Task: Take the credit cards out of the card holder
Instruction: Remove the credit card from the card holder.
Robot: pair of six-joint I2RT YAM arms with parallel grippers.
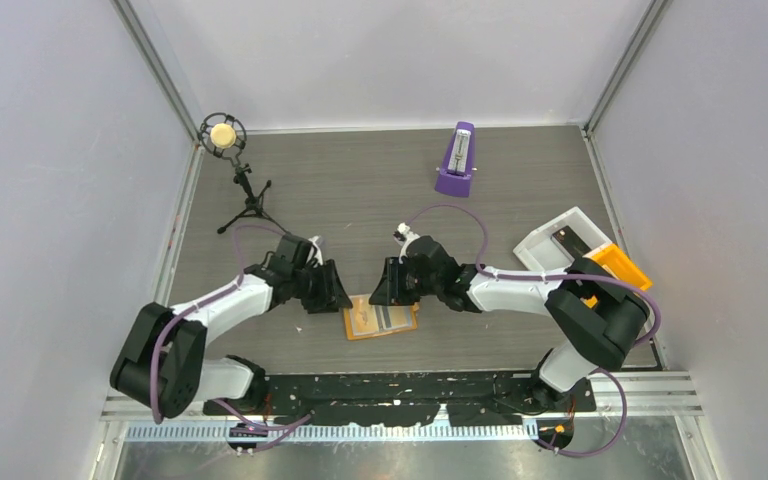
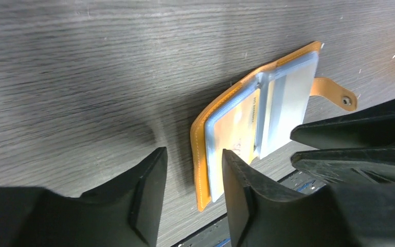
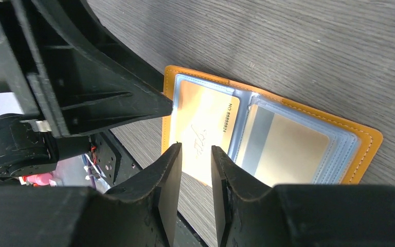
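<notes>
Zero cards (image 3: 205, 123) out of holder (image 3: 366, 138); left claw (image 2: 193, 157), right claw (image 3: 196, 150) released, empty; needs pinching a card edge.

The card holder (image 1: 381, 321) is lying open on the table (image 1: 360, 190) (credit cards (image 3: 205, 128) sitting in its pockets) between the left gripper (image 2: 193, 157) and right gripper (image 3: 195, 150), the metronome (image 1: 456, 160) standing behind.

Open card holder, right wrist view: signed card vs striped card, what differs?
Signed card shows a signature and a printed number; striped card shows a grey band along one edge, no writing. Signed card fills the left page in that view, striped card the right. Both are pale gold, flat in clear pockets of the open card holder.
</notes>
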